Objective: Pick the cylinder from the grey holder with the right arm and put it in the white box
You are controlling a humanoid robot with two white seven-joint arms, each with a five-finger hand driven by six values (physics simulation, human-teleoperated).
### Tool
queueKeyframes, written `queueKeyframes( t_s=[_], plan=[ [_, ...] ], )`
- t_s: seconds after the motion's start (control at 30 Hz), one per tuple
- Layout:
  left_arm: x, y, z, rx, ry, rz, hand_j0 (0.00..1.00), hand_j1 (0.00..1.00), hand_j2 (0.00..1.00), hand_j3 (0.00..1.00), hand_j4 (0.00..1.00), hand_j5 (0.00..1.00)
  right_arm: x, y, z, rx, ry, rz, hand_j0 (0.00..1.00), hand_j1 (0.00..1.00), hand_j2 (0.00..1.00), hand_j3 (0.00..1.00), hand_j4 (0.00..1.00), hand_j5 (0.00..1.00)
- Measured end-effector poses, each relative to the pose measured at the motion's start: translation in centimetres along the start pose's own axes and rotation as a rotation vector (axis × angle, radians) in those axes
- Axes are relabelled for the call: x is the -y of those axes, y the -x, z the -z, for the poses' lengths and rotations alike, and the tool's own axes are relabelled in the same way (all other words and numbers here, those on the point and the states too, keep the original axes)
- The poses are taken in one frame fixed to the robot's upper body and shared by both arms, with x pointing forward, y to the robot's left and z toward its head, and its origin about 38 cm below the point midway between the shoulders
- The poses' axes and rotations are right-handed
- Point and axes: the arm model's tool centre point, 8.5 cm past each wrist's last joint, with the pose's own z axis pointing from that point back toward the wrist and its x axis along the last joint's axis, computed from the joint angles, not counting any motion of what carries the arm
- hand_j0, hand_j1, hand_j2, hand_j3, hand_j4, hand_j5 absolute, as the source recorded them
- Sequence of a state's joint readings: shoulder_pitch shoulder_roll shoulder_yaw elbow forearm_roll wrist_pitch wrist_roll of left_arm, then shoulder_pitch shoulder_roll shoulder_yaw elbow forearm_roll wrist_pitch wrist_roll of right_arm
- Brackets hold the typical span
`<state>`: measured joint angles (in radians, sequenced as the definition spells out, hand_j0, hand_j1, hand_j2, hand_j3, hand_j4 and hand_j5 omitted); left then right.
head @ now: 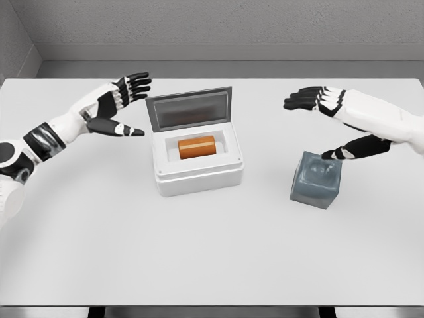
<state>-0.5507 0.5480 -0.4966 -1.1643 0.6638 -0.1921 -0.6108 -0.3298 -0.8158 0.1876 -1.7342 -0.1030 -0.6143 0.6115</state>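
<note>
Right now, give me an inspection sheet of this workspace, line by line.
Surface: white table, flat, no spills seen.
Job's things: orange cylinder lies on its side inside the white box, whose lid stands open at the back; grey holder stands right of the box, apart from it, with no cylinder in it.
Clutter: nothing seen.
Grippers: right hand open above the holder, holding nothing; left hand open left of the box, holding nothing.
Cables: nothing seen.
Surroundings: grey wall behind the table.
</note>
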Motion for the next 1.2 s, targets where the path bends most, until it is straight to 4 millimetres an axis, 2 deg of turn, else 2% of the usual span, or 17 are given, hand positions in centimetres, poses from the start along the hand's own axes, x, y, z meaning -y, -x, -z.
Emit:
queueKeyframes(
  t_s=[0.17, 0.33, 0.43, 0.53, 0.77, 0.93, 1.07, 1.2],
  plan=[
    [1.0, -0.2, 0.0, 0.015, 0.024, 0.004, 1.0, 1.0, 1.0, 1.0, 1.0, 1.0, 0.1, -0.1, 0.6, 0.02, 0.066, 0.011, 1.0, 1.0, 1.0, 1.0, 1.0, 1.0],
    [1.4, -1.0, 0.2, 0.035, 0.042, 0.016, 1.0, 1.0, 1.0, 1.0, 1.0, 1.0, -0.2, 0.0, 0.6, 0.02, 0.077, 0.022, 1.0, 1.0, 1.0, 1.0, 1.0, 1.0],
    [1.8, -0.8, 0.0, 0.034, 0.048, 0.013, 1.0, 1.0, 1.0, 1.0, 1.0, 1.0, -0.2, 0.0, 0.7, 0.022, 0.081, 0.023, 1.0, 1.0, 1.0, 1.0, 1.0, 1.0],
    [2.6, -0.1, -0.7, 0.025, 0.059, 0.003, 1.0, 1.0, 1.0, 1.0, 1.0, 1.0, -0.2, 0.0, 0.7, 0.022, 0.082, 0.024, 1.0, 1.0, 1.0, 1.0, 1.0, 1.0],
    [2.6, -0.9, -1.9, 0.032, 0.06, 0.025, 1.0, 1.0, 1.0, 1.0, 1.0, 1.0, -0.2, -0.1, 0.8, 0.026, 0.085, 0.023, 1.0, 1.0, 1.0, 1.0, 1.0, 1.0],
    [3.4, -0.5, -3.6, 0.028, 0.066, 0.019, 1.0, 1.0, 1.0, 1.0, 1.0, 1.0, -0.2, -0.1, 0.8, 0.027, 0.085, 0.023, 1.0, 1.0, 1.0, 1.0, 1.0, 1.0],
    [3.7, -1.5, -4.2, 0.047, 0.073, 0.039, 1.0, 1.0, 1.0, 1.0, 1.0, 1.0, -0.2, -0.1, 0.8, 0.027, 0.085, 0.023, 1.0, 1.0, 1.0, 1.0, 1.0, 1.0],
    [2.8, -2.6, -4.5, 0.069, 0.051, 0.06, 1.0, 1.0, 1.0, 1.0, 1.0, 1.0, -0.2, -0.1, 0.8, 0.026, 0.085, 0.023, 1.0, 1.0, 1.0, 1.0, 1.0, 1.0]
  ],
)
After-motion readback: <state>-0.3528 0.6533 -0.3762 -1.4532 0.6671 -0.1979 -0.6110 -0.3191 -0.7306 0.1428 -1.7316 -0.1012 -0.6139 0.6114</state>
